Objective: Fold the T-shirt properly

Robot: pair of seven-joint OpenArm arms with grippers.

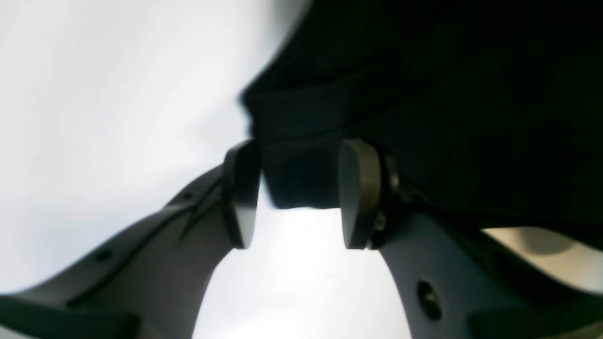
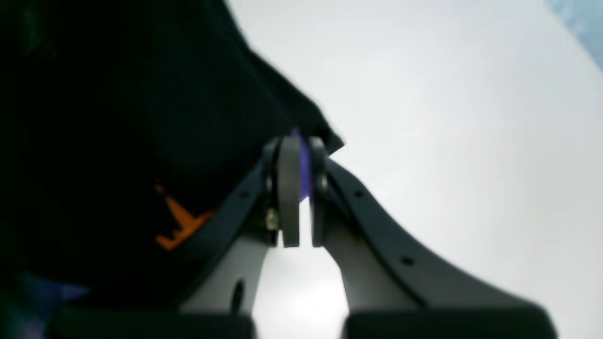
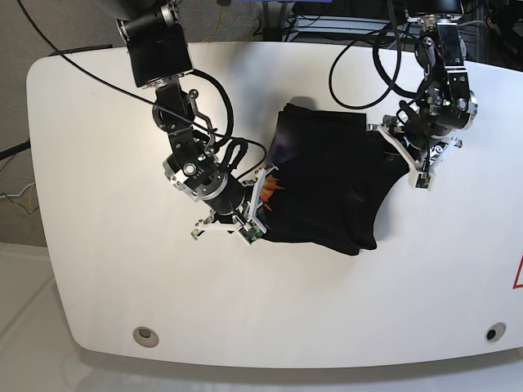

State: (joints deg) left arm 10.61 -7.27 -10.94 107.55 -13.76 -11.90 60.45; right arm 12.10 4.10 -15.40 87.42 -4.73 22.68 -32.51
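One T-shirt [image 3: 327, 180], two grippers: right [image 2: 300, 188] shut above it, left [image 1: 299, 193] part open above its edge.

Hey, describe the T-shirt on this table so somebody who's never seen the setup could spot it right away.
Start at the big white table and look between the two robot arms. The T-shirt is the partly folded black cloth lying there fairly flat, with the right gripper shut above one edge. It is the only fabric around, with an orange flame-like print peeking from its fold.
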